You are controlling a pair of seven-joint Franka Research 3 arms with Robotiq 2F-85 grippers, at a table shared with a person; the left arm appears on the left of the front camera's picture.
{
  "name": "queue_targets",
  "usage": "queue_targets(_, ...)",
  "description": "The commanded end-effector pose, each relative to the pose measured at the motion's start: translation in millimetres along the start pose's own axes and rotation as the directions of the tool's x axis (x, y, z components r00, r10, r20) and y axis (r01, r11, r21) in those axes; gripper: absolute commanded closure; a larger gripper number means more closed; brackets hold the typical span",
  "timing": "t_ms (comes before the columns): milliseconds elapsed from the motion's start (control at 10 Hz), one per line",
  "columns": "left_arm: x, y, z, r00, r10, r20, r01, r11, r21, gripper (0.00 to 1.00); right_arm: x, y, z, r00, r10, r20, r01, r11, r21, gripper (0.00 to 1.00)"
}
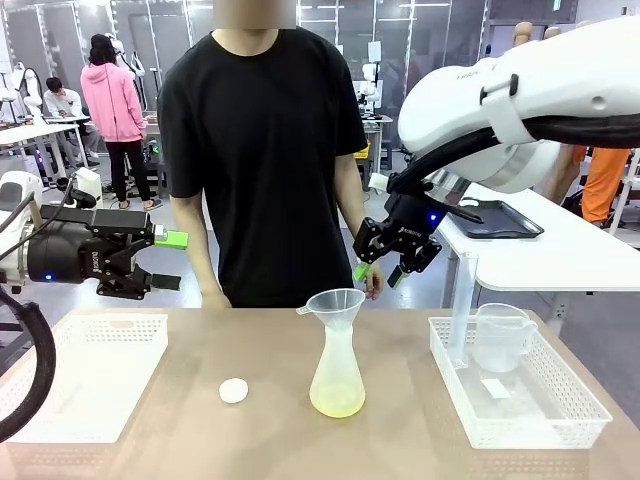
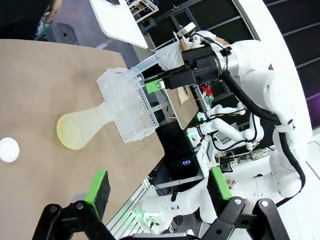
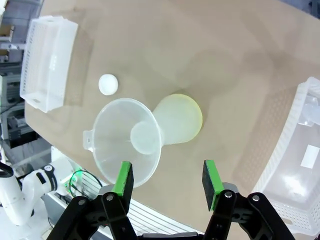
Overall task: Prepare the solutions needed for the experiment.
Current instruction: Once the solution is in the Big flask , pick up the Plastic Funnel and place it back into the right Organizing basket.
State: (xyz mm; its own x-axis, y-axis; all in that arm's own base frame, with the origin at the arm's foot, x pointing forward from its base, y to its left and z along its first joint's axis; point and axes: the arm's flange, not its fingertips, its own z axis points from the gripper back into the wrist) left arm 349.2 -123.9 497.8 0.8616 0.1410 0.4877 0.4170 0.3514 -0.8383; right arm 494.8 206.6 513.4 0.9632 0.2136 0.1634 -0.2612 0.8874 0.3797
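R pincer (image 1: 378,274), jaws apart w/ nothing between, hangs just behind the funnel (image 1: 335,300) that sits in the frosted flask (image 1: 337,370) mid-table, a little pale yellow-green solution (image 1: 337,403) in its base. L pincer (image 1: 168,260) gapes empty too at the table's left, its arm cut off by the edge. Hard to read: the clear cylinder (image 1: 460,305) & beaker (image 1: 498,338) in the right basket (image 1: 545,425), and the person's hand (image 1: 374,290) partly behind the R pincer. Plain brown table (image 1: 180,440), small white disc (image 1: 233,390) near the flask, busy lab beyond.
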Motion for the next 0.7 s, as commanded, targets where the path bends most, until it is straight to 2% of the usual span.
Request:
queue_targets(0, 0.5, -3.0, -0.1, 1.000, 0.014, 0.001, -0.014, 1.000, 0.007, 0.00, 15.9, 7.0, -8.7, 0.998, -0.025, -0.051, 0.023, 0.999, -0.026, 0.30)
queue_targets(600, 0.5, -3.0, -0.1, 1.000, 0.014, 0.001, -0.014, 1.000, 0.007, 0.00, 24.0, 8.6, -38.3, 0.992, -0.023, -0.126, 0.021, 1.000, -0.020, 0.30)
